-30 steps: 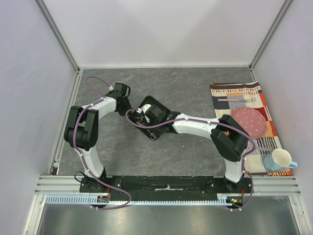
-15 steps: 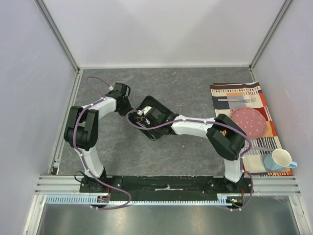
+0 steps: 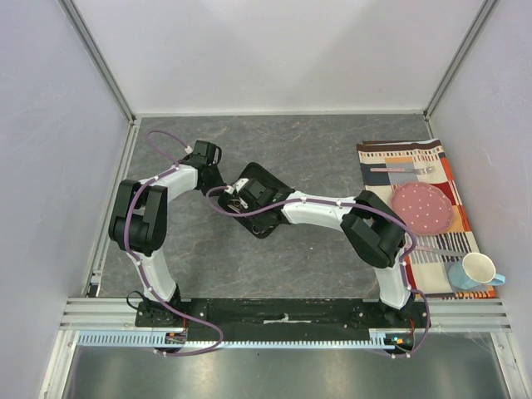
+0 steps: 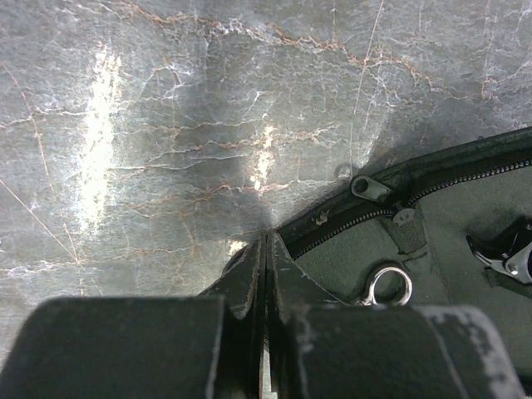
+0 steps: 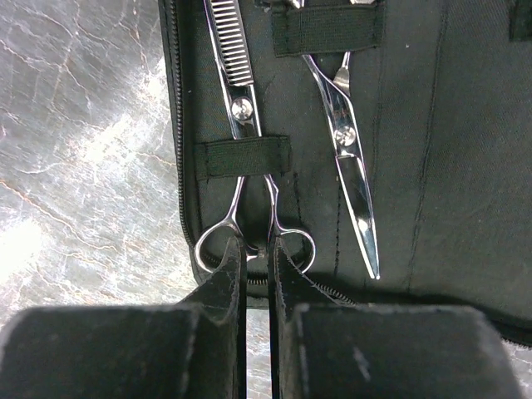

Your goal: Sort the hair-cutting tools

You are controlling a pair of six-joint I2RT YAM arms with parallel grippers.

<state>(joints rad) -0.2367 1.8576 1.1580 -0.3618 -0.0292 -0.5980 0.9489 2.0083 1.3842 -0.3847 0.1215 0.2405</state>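
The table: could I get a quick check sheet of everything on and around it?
Surface: grey marbled table.
Job's things: toothed scissors and plain scissors, both under straps in an open black case.
Clutter: striped mat with plate, fork, knife, mug.
Claws: left claw closed, tips at the case's zip edge; right claw nearly closed at the toothed scissors' rings, grip unclear.
Cables: purple cables along both arms.
Surroundings: pale walls; metal rails along the table's edges.

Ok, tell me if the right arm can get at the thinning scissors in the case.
Probably yes: the right gripper sits at the ring handles of the thinning scissors, with nothing over them. An elastic strap of the open case crosses the scissors, so they would need sliding out.
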